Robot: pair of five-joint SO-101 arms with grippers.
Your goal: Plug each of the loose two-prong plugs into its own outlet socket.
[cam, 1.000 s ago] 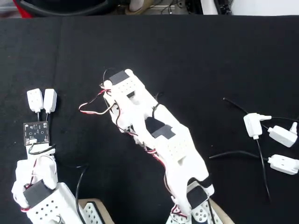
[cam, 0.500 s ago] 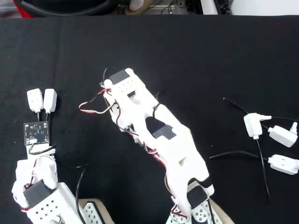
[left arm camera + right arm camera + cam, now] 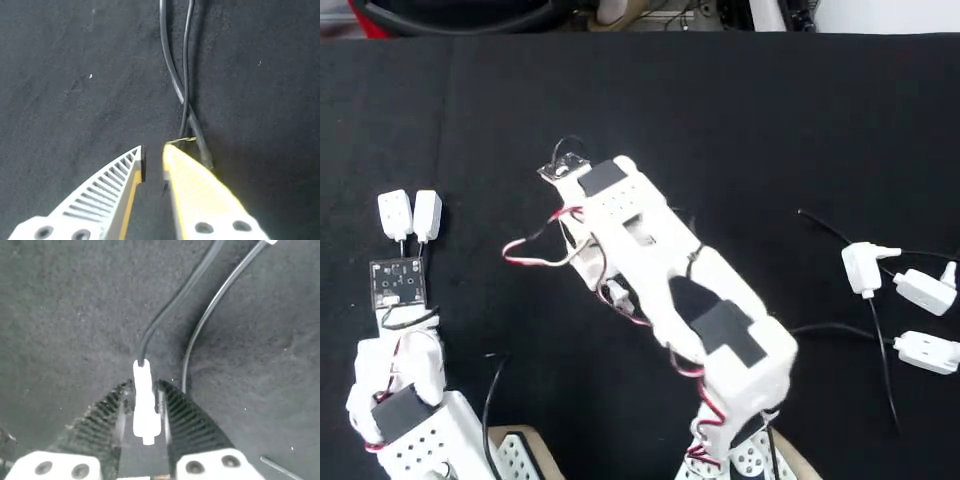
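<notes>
Where right tool (image 3: 145, 386) pinches, plug (image 3: 145, 409) (white) between

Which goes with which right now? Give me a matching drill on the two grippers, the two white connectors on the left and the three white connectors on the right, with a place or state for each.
Things:
1. right gripper
2. left gripper
3. two white connectors
4. three white connectors

Places or states:
A. side by side on the table's left side
B. shut on a white plug
C. spread out on the table's right side
D. open a crack, empty, next to two black cords

Pairs: 1-B, 2-D, 3-A, 4-C.
</notes>
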